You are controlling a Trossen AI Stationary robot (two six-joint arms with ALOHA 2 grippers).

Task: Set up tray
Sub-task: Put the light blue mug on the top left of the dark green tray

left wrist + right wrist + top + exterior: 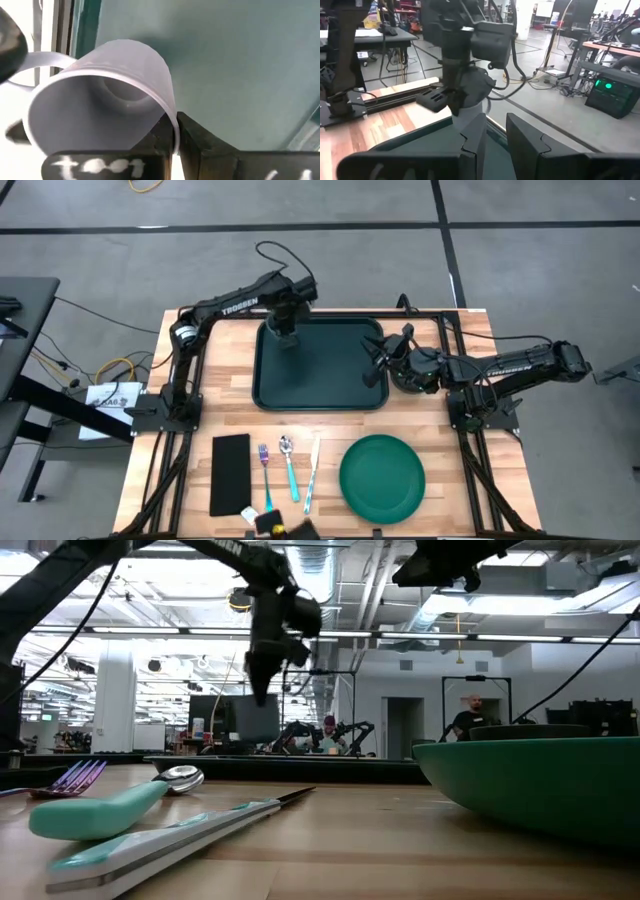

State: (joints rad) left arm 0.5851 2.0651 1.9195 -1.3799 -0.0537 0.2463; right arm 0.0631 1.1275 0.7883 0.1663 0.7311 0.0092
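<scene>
**Inspector:** Where is the tray (pixel 330 375)?

**Assistant:** Flat at the table's far middle, between both arms. The plate (pixel 382 477), napkin (pixel 230 473) and cutlery lie nearer the front edge, well apart from it.

**Inspector:** Left gripper (pixel 172 131)?

**Assistant:** Over the tray's far left corner, fingers pinched on the rim of a white cup (pixel 105 95). It appears to hang just above the tray, probably for setting down.

**Inspector:** Right gripper (pixel 495 132)?

**Assistant:** Waiting at the tray's right edge, jaws parted, holding nothing, likely keeping clear.
</scene>
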